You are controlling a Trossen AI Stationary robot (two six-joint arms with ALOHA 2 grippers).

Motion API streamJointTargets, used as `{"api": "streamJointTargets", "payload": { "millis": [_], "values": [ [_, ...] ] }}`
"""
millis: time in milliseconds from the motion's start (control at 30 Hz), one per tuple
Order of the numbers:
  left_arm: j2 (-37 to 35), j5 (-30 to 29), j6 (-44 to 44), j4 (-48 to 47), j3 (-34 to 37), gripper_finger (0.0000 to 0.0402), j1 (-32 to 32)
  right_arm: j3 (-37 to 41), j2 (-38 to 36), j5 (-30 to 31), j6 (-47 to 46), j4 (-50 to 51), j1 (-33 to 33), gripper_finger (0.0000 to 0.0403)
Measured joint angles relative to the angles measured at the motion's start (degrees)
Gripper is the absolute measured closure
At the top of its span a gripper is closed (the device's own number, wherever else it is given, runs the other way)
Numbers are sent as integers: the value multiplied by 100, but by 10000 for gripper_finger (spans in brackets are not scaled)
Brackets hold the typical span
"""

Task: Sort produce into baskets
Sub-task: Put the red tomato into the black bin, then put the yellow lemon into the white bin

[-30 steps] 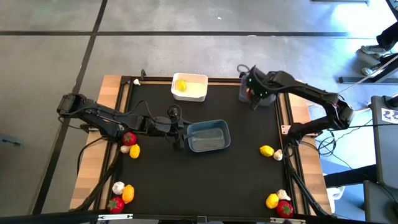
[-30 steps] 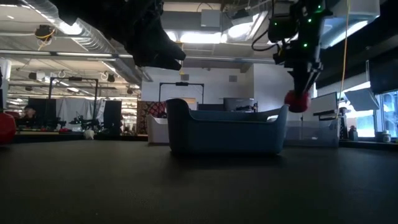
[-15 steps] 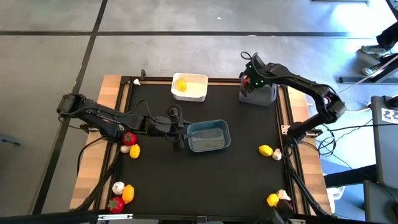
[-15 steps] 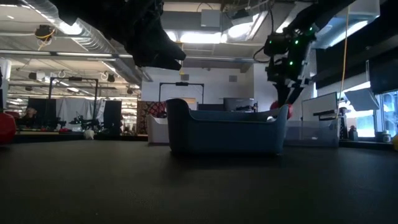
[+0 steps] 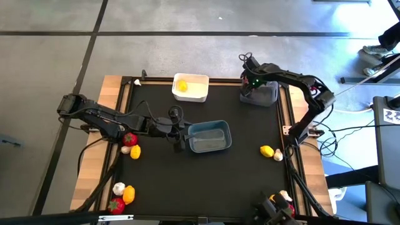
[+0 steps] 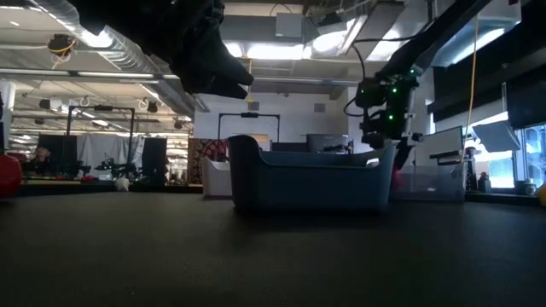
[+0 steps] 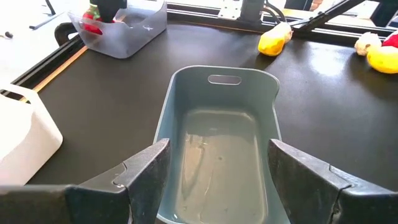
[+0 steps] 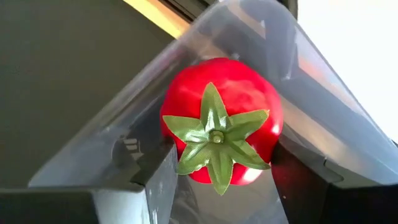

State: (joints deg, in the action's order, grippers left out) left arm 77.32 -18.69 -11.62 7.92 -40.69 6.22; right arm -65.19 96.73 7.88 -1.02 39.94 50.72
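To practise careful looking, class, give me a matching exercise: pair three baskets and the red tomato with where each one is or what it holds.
Things:
1. white basket
2. blue-grey basket
3. dark grey basket
4. red tomato

States:
A. between the right claw's fingers, inside a bin
B. holds one yellow piece
C. nothing inside, in front of the left claw
D. at the table's far right corner

Pairs: 1-B, 2-C, 3-D, 4-A
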Motion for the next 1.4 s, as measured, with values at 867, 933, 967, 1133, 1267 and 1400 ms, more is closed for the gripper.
{"api": "streamJointTargets", "payload": {
  "millis": [867,933,967,1133,1267,1400],
  "values": [
    [0,0,2,2,0,139,0,2,-16,322,283,-37,-7,68],
    [2,0,2,2,0,139,0,2,-116,409,304,-22,-9,66],
    [2,0,2,2,0,139,0,2,-171,411,306,23,-9,66],
    [2,-1,2,2,0,139,0,2,-607,413,433,445,-13,66],
    [2,-1,2,2,0,139,0,2,-1024,264,432,961,-13,66],
    [2,0,0,4,0,139,0,2,-1463,-47,434,1453,-21,66]
  ]
}}
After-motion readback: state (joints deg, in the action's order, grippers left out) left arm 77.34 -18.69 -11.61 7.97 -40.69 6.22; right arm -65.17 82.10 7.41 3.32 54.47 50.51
